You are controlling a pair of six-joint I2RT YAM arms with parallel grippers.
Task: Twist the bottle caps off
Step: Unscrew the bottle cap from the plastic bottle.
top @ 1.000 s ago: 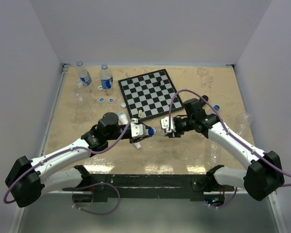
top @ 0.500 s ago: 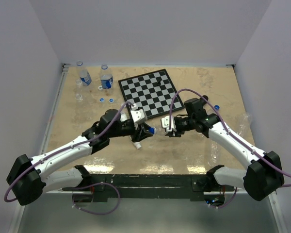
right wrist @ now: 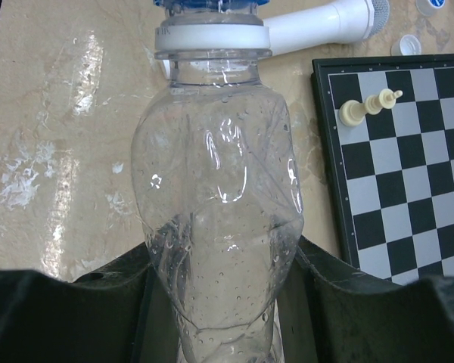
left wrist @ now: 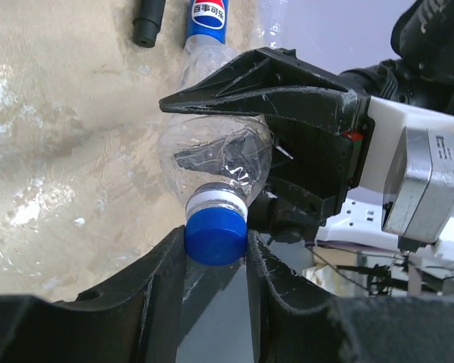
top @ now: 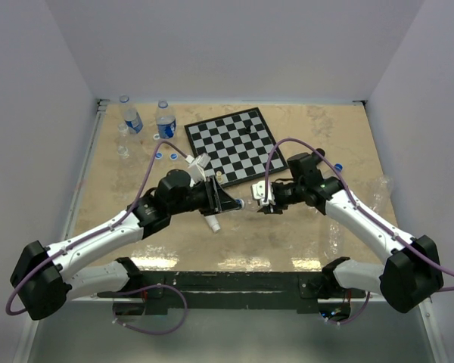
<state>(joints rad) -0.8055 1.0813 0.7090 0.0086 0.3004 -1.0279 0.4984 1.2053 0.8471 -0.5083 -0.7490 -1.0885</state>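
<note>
- The table (top: 121,189) has a beige, marble-like top, and both arms reach over its middle.
- The left arm (top: 98,242) and the right arm (top: 363,219) point toward each other, and their grippers meet in front of the chessboard.
- The chessboard (top: 234,144) lies flat on the far half of the table, turned a little.
- The clear bottle (right wrist: 219,197) is held in the air between the two grippers, above the table. It lies about horizontal, and its body is crumpled and has no label.
- The right gripper (right wrist: 223,253) is closed on the body of the clear bottle, with one finger pressing on each side.
- Two bottles with blue labels (top: 131,115) stand upright at the far left corner, well apart from the arms.
- The white microphone (right wrist: 325,23) lies on the table beside the chessboard, under the neck of the clear bottle.
- The left gripper (left wrist: 216,242) is closed narrowly on the blue cap, with both fingers touching its sides.
- The blue cap (left wrist: 216,236) sits on the neck of the clear bottle, just above a white ring.
- Two loose blue caps (top: 159,156) lie on the table near the standing bottles.
- A pale chess piece is on the chessboard near its edge.
</note>
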